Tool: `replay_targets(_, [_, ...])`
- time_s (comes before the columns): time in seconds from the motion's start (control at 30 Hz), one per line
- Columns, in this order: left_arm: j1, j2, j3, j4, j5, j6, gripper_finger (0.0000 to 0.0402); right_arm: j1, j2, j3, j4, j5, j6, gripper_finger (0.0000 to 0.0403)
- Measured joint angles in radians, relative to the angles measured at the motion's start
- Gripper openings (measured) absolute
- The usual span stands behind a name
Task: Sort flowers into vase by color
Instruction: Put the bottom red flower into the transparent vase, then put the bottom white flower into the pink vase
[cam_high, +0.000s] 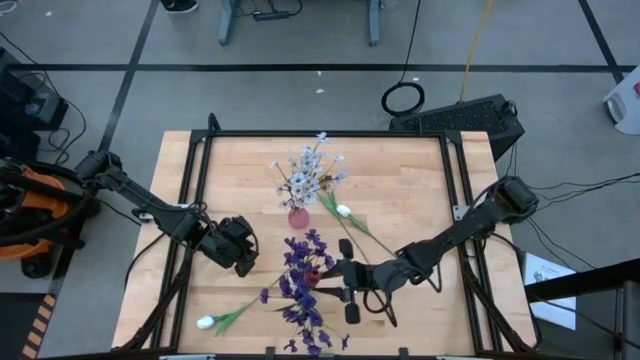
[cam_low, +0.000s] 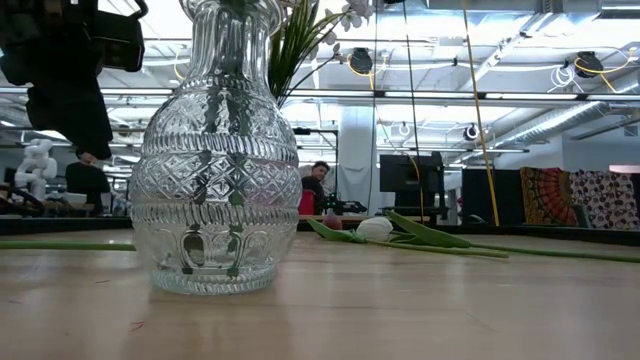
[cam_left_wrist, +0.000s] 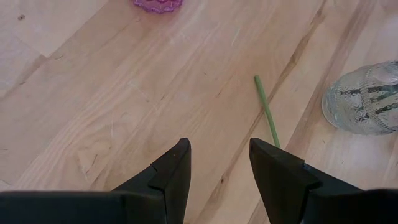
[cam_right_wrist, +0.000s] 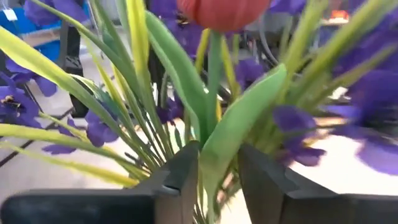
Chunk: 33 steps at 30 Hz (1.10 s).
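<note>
A clear glass vase (cam_high: 300, 288) (cam_low: 205, 150) near the table's front holds dark purple flowers (cam_high: 300, 270). A small pink vase (cam_high: 298, 216) farther back holds pale lavender-white flowers (cam_high: 310, 175). My right gripper (cam_high: 335, 275) (cam_right_wrist: 217, 149) is beside the purple bunch, opening around a dark red tulip (cam_right_wrist: 224, 12). One white tulip (cam_high: 343, 211) (cam_low: 375, 228) lies flat right of the pink vase, another (cam_high: 205, 322) at the front left. My left gripper (cam_high: 245, 255) (cam_left_wrist: 217, 149) hovers open over bare wood, left of the clear vase. My right gripper has loosened its two fingers around the red tulip, by the green stem and leaf (cam_right_wrist: 217, 140) below the bud. The fingers come about level from the table's right. The tulip stands in the clear vase, its bud (cam_high: 313, 275) past the fingertips among the purple flowers.
A loose green stem end (cam_left_wrist: 266, 109) lies on the wood between my left gripper and the clear vase (cam_left_wrist: 367, 99). Black rails (cam_high: 190, 190) run along the table's sides. Bare wood lies to the far left and far right. A person (cam_low: 318, 182) sits in the room behind.
</note>
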<state>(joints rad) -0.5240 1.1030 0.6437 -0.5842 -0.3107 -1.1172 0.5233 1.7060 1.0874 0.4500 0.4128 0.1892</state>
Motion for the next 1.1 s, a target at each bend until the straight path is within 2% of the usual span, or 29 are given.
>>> replay_targets(0.23, [0.000,0.000,0.000,0.000,-0.006,-0.028,0.0169,0.000,-0.135,0.000,-0.259,0.000,0.070,0.0139])
replay_targets(0.53, [0.000,0.000,0.000,0.001,-0.008,-0.029,0.0169,0.000,-0.240,0.000,-0.484,0.008,0.284,0.0131])
replay_targets(0.7, [0.000,0.000,0.000,0.001,-0.008,-0.029,0.0169,-0.009,-0.251,0.000,-0.642,0.008,0.509,0.0117])
replay_targets(0.97, [0.000,0.000,0.000,0.001,-0.003,-0.023,0.0169,-0.021,-0.250,0.000,-1.010,-0.001,1.016,0.0084])
replay_targets(1.1, [0.000,0.000,0.000,0.000,0.033,-0.012,0.0169,-0.020,-0.250,0.000,-1.149,-0.001,1.171,0.0074])
